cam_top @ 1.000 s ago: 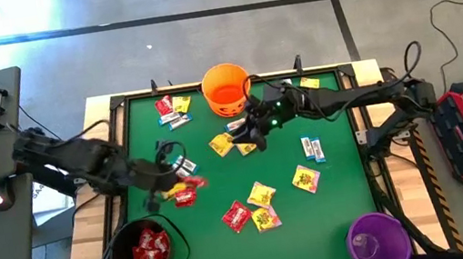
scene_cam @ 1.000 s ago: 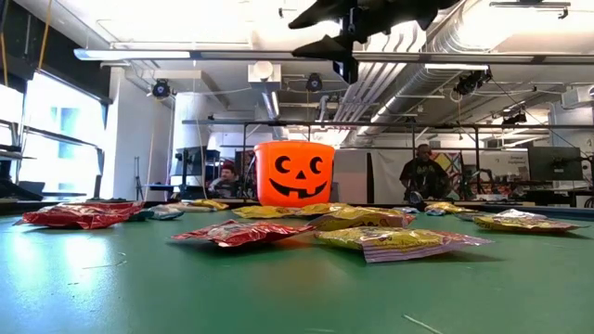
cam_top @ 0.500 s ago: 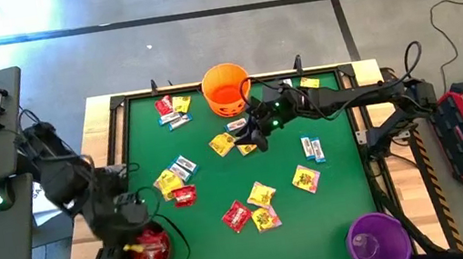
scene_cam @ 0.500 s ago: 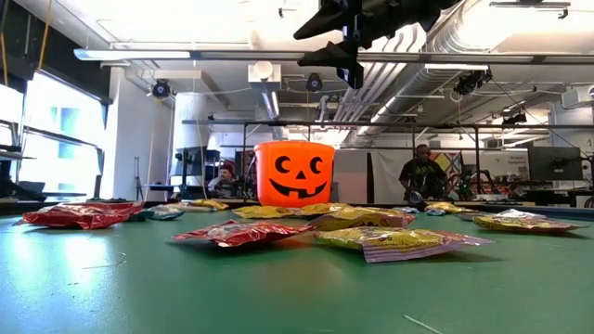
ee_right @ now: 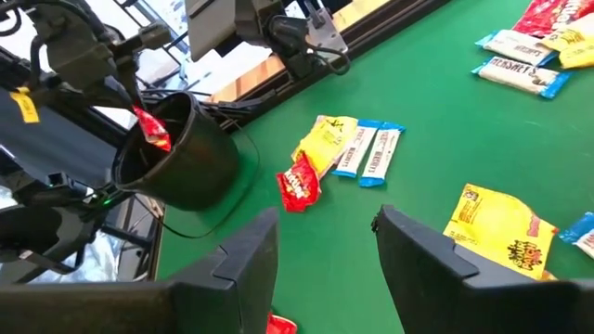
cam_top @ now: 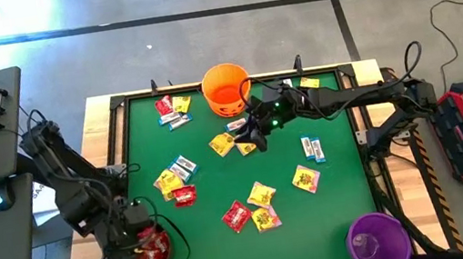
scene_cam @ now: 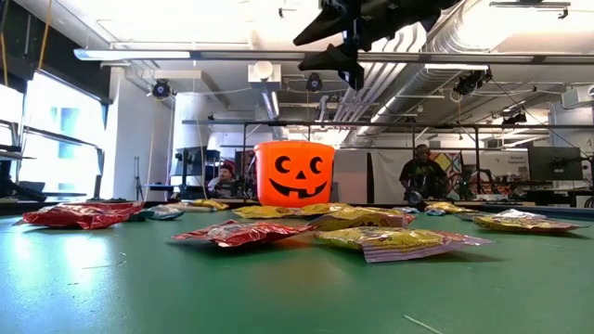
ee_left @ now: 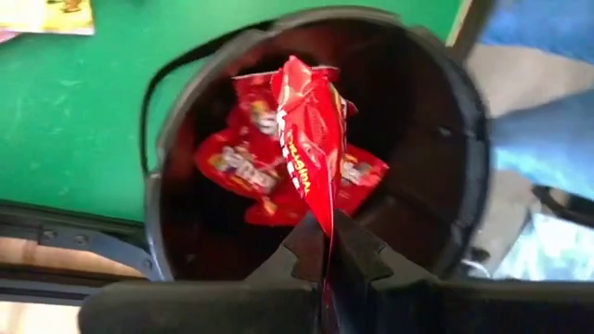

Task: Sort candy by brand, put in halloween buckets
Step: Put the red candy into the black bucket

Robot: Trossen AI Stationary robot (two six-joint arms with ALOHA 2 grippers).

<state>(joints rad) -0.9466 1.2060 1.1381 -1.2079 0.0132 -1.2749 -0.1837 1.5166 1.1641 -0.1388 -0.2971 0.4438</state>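
1. At the table's left near corner we see the left gripper [ee_left: 327, 255] poised over the black bucket [cam_top: 144, 250], its fingers pinched tight on a red candy packet [ee_left: 311, 139]. The packet juts out from the fingertips over the bucket's mouth, above the red packets [ee_left: 232, 162] already lying on the bucket's bottom.
2. Just right of that bucket, on the green table [cam_top: 344, 204], we find a small cluster: a yellow packet [cam_top: 166, 181], two white-and-blue packets [cam_top: 185, 166] and a red packet on the mat [cam_top: 184, 195], all lying loose and apart from either gripper.
3. At the far edge stands the orange bucket [cam_top: 225, 89], with its pumpkin face turned toward the low camera. A mixed group of packets [cam_top: 172, 109] lies to its left.
4. The right gripper [cam_top: 253, 135] hangs in the air just near of the orange bucket, above a yellow and a white-and-blue packet. We see its fingers [ee_right: 232, 269] spread apart with nothing between them.
5. Farther right lie two more white-and-blue packets [cam_top: 312, 148] and a yellow one [cam_top: 305, 178], well apart from the right gripper.
6. The purple bucket [cam_top: 378, 241] stands at the right near corner, away from both arms.
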